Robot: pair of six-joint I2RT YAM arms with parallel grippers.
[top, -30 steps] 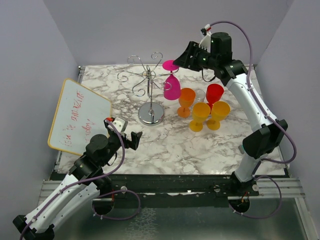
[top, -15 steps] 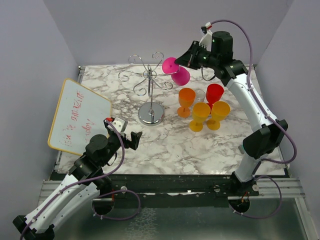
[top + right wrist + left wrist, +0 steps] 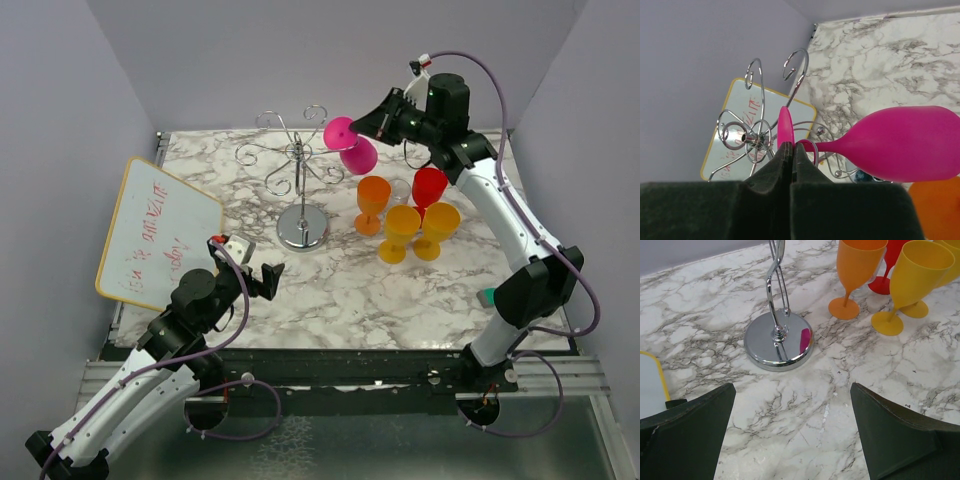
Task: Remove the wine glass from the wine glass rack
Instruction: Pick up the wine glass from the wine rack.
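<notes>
Right claw (image 3: pixel 358 127) was clamped shut on the foot of the pink wine glass (image 3: pixel 360 153), which hung tilted just right of the wine glass rack (image 3: pixel 300 190) top arms. Nearly off, I judged; the stem looked close to a wire curl. Left claw (image 3: pixel 270 272) gaped empty near the rack's base.

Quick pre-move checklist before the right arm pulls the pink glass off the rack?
1. Right end effector shut on pink glass foot: ok.
2. Grip firm: cannot tell, only the foot's rim is pinched.
3. Stem free of rack wire: not ok, a loop sits around it.
4. Left end effector open, clear of rack: ok.
5. Bowl clear of orange glass: cannot tell.
</notes>
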